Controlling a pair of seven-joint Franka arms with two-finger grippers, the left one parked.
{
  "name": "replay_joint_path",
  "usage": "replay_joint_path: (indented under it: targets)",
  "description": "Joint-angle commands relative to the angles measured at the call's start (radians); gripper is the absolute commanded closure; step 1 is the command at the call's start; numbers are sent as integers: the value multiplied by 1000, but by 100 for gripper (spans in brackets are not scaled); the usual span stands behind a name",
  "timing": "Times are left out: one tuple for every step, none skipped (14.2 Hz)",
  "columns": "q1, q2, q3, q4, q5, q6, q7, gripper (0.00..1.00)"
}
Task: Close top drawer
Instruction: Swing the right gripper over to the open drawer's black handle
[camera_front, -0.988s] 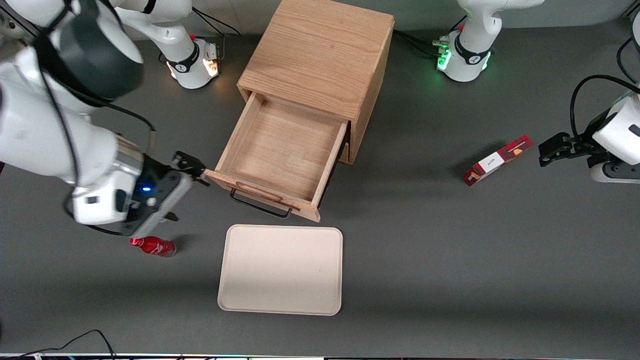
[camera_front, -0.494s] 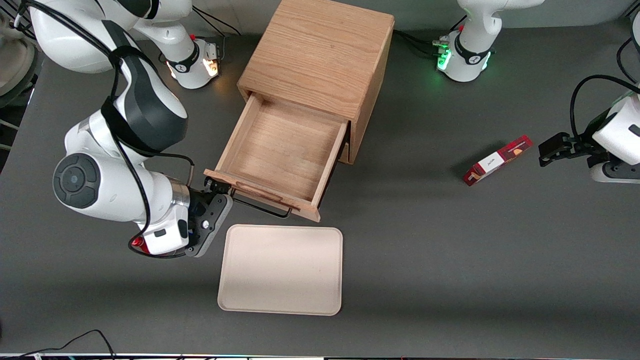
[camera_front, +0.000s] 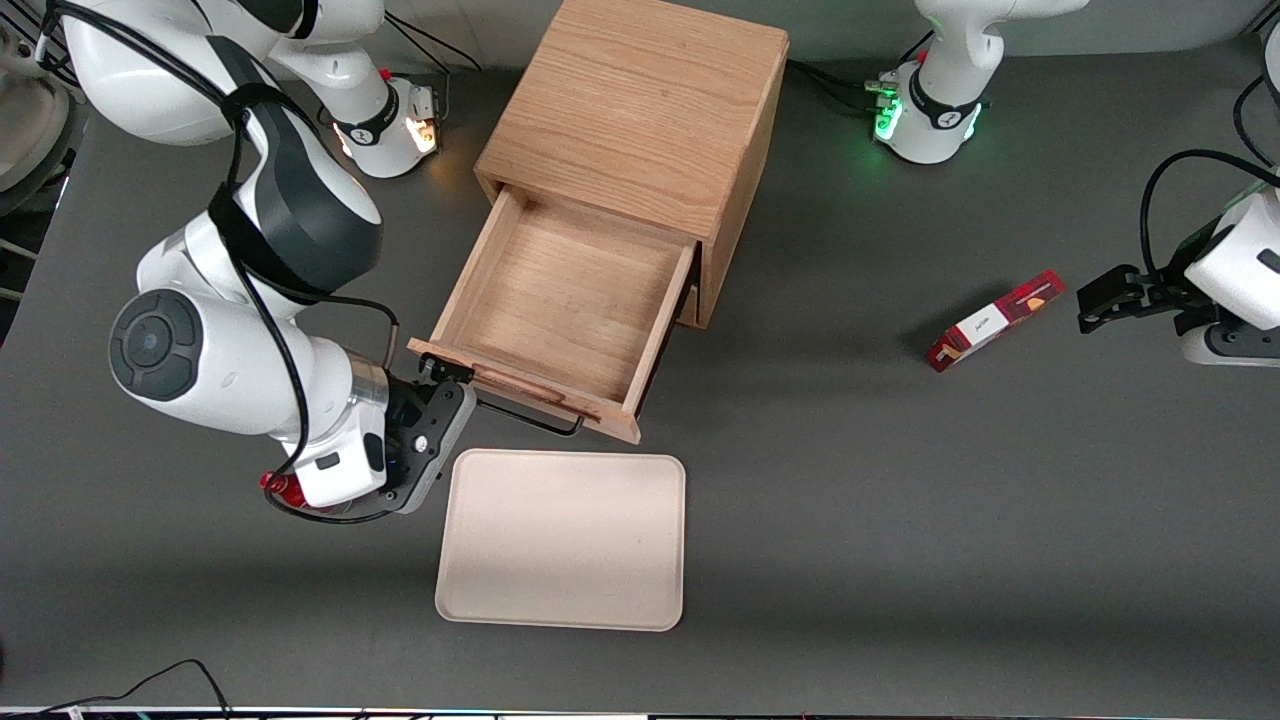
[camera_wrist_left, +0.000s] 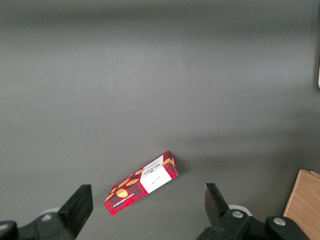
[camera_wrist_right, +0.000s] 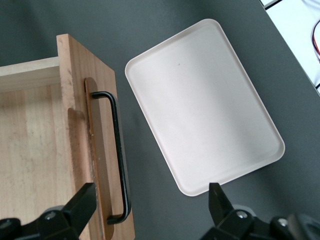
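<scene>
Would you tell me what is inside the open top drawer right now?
The top drawer shows only its bare oak floor; nothing lies in it. The strip tucked under the cabinet is covered and cannot be seen. The gripper, open, sits at the drawer's black handle.

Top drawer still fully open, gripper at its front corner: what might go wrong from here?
The open gripper sits at one end of the top drawer, near the black handle. An off-centre push may skew and jam it. A finger might snag the handle. The arm's wrist hangs high above the tray and a red bottle, clear of both.
</scene>
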Motion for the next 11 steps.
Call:
replay_joint_path:
  targets:
    - [-5, 53, 17, 15, -6, 8, -6, 0]
    - [3, 67, 15, 15, -7, 6, -6, 0]
    - [6, 81, 14, 15, -12, 6, -6, 0]
    - [6, 88, 12, 13, -13, 6, -8, 0]
    - [6, 97, 12, 12, -12, 6, -10, 0]
    - [6, 102, 14, 4, -12, 6, -11, 0]
    - [6, 104, 14, -19, -10, 8, -17, 0]
    - [1, 105, 15, -42, -7, 8, -19, 0]
    - [0, 107, 15, -51, -7, 8, -19, 0]
    - [0, 107, 15, -51, -6, 8, -20, 0]
    - [0, 107, 17, -51, -4, 8, -17, 0]
